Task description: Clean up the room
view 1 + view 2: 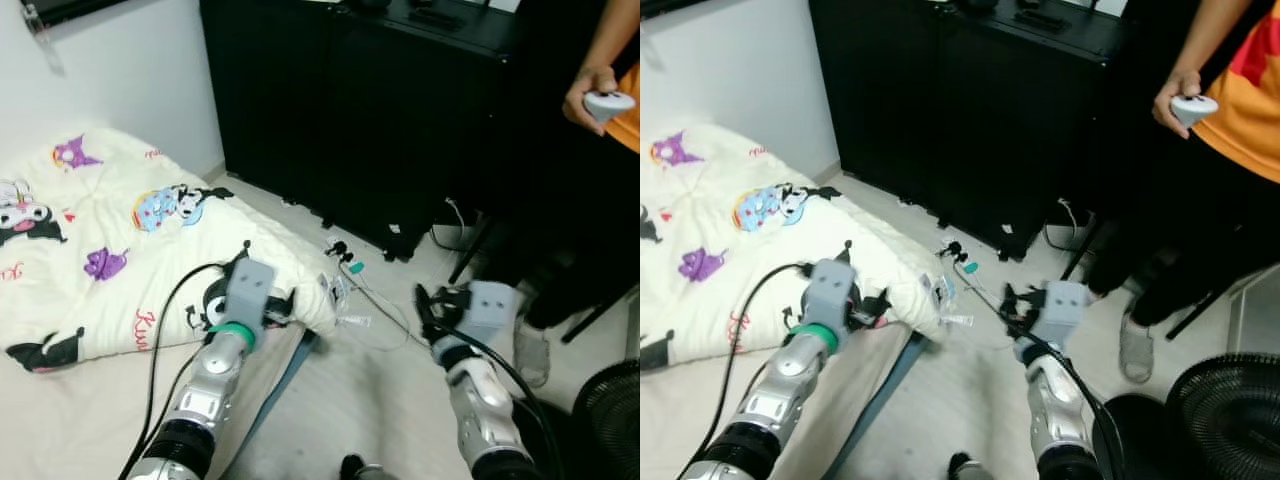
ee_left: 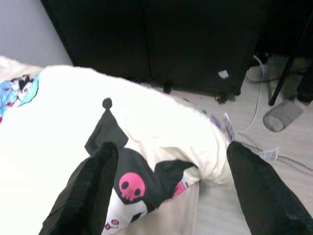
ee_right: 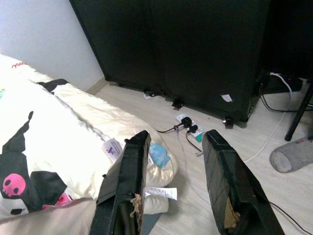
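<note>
Your left gripper (image 2: 168, 188) hung with jaws spread wide and empty over the corner of one cartoon-print comforter (image 1: 110, 250) draped off the bed (image 1: 60, 420). Your right gripper (image 3: 178, 181), jaws also apart and empty, faced the floor cables (image 3: 188, 128). The comforter looked soft, bulky, light; pinch its corner.

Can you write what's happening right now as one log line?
left pincer: open over blanket corner | right pincer: open above floor | holding: nothing
</note>
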`<state>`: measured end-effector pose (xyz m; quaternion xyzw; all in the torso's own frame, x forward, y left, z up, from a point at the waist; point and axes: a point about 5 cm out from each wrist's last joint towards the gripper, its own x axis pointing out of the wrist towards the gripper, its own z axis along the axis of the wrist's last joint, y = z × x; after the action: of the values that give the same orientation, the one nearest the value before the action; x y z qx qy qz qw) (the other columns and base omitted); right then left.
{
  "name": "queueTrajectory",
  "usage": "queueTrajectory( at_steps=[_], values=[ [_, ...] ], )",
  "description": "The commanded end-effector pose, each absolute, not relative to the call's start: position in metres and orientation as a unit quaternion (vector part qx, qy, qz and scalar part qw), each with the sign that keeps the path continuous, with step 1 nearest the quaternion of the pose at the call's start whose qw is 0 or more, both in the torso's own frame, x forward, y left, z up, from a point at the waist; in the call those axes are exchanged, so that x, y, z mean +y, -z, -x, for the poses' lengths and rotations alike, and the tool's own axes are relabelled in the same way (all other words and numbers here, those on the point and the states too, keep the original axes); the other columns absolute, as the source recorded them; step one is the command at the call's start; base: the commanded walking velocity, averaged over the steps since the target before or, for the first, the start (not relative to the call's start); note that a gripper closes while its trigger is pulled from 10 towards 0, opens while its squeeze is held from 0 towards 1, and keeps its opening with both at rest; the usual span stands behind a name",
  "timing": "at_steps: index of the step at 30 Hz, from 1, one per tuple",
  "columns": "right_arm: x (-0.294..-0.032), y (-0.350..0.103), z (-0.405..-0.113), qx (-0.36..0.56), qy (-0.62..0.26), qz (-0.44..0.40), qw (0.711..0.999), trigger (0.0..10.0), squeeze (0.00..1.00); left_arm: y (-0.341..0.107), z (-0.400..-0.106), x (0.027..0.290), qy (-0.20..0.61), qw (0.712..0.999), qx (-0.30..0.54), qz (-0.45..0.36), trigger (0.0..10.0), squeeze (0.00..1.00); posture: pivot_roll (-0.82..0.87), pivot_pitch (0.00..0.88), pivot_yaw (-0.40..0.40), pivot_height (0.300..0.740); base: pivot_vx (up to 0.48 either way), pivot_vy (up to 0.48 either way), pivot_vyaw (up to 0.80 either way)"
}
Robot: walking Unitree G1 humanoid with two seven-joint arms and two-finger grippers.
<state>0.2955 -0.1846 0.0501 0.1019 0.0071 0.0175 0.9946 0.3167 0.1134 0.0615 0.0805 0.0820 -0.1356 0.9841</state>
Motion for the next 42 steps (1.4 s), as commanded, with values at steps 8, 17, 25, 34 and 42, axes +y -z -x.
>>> queueTrajectory(
  at_steps=[8, 17, 25, 34, 42],
  values=[
    [-0.189, -0.040, -0.288, 0.028, -0.003, -0.102, 0.994, 10.0, 0.00, -0.047, -0.309, 0.112, 0.144, 0.980, 0.108, -0.088, 10.0, 0.00, -0.03, 0.054, 0.045, 0.720, 0.000, 0.000, 0.00],
    [-0.193, -0.038, -0.286, 0.029, 0.009, -0.099, 0.995, 10.0, 0.00, -0.044, -0.306, 0.104, 0.154, 0.978, 0.115, -0.081, 10.0, 0.00, -0.03, 0.059, 0.047, 0.690, 0.000, 0.000, 0.00],
    [-0.194, -0.040, -0.286, 0.026, 0.011, -0.100, 0.995, 10.0, 0.00, -0.048, -0.308, 0.099, 0.159, 0.979, 0.105, -0.075, 10.0, 0.00, -0.03, 0.060, 0.045, 0.665, 0.000, 0.000, 0.00],
    [-0.197, -0.046, -0.290, 0.015, 0.016, -0.101, 0.995, 10.0, 0.00, -0.061, -0.314, 0.093, 0.163, 0.981, 0.083, -0.064, 10.0, 0.00, -0.03, 0.061, 0.048, 0.635, 0.000, 0.000, 0.00],
    [-0.200, -0.047, -0.289, 0.010, 0.022, -0.103, 0.994, 10.0, 0.00, -0.064, -0.316, 0.094, 0.163, 0.981, 0.078, -0.065, 10.0, 0.00, -0.03, 0.063, 0.051, 0.606, 0.000, 0.000, 0.00]
  ],
)
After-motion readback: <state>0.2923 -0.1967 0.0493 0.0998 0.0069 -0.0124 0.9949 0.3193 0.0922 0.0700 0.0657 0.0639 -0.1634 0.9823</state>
